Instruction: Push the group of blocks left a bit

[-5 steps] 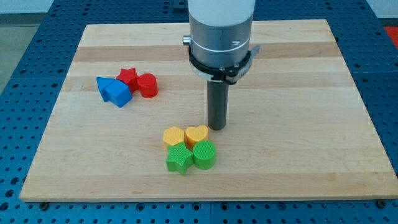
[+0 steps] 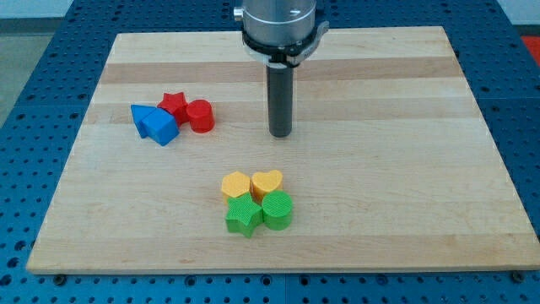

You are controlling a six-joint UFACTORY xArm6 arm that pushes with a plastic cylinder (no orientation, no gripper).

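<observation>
Four red and blue blocks (image 2: pixel 156 125) likely meant: slide my tip (image 2: pixel 280 134), a bare-rod end effector pinching nothing, from well apart toward the view's left, squarely into red cylinder (image 2: pixel 200 116).

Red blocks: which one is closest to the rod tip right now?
The red cylinder, at the right end of the red-and-blue cluster. My tip stands to its right, apart from it; the red star lies farther left, behind the blue blocks.
</observation>
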